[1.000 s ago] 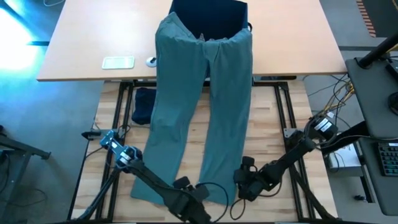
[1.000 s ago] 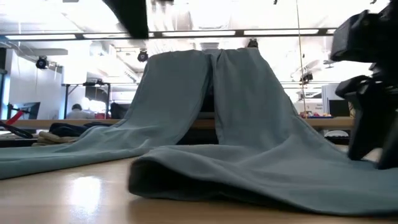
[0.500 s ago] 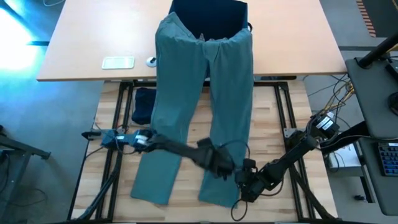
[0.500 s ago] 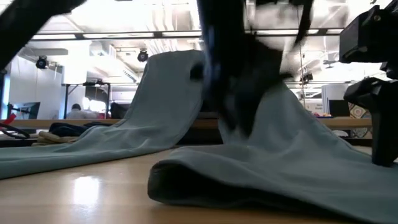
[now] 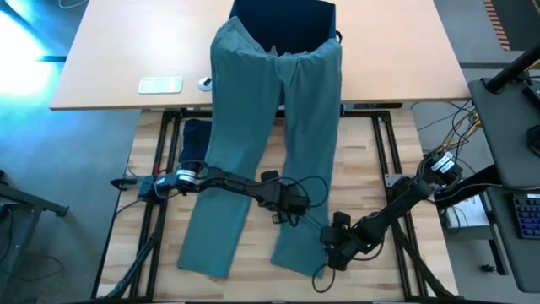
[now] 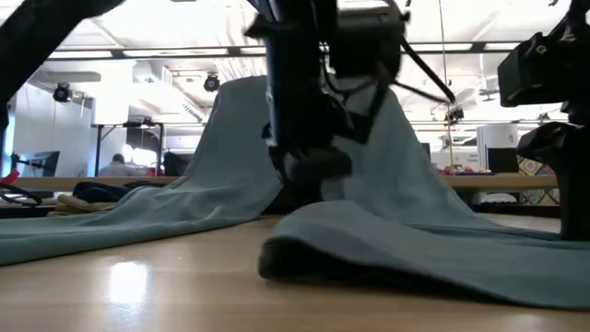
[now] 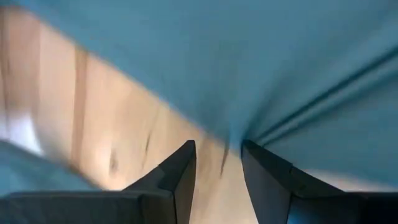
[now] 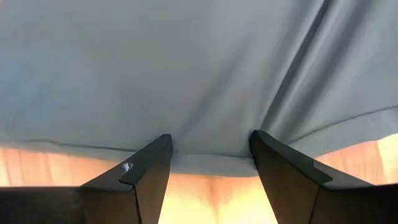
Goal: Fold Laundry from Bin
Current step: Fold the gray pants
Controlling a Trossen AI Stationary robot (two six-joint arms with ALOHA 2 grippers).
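Observation:
The large teal-green garment, a pair of trousers [image 5: 278, 127], lies stretched out, its waist draped over the rim of the navy bin [image 5: 287, 17] and its legs running down onto the near wooden table. My left gripper [image 7: 217, 146] stands open at the inner edge of the right-hand leg [image 5: 291, 203], between the two legs. My right gripper [image 8: 211, 143] is open at that leg's hem [image 5: 325, 245], on its right side, and the hem's edge lies between its fingertips. I cannot tell whether the right gripper touches the cloth. My left gripper comes down slanting onto the inner edge of the right-hand trouser leg [image 7: 239, 134], fingers apart, with bare wood between them. The cloth puckers into folds that run together at one fingertip [image 7: 249, 149], which seems to touch it there. The leg's near end arches up off the table.
A navy garment [image 5: 194, 142] lies bunched at the wooden table's far left. A small white flat device [image 5: 160, 84] and a small round thing [image 5: 205, 83] sit on the far table's left. The low view shows more clothes [image 6: 88, 195] at the left.
My left gripper has swung from the table's near edge toward the far side, sinking and rolling, down to the inner edge of the right-hand leg. In the low view that leg's near end has bunched and shifted toward the table's right.

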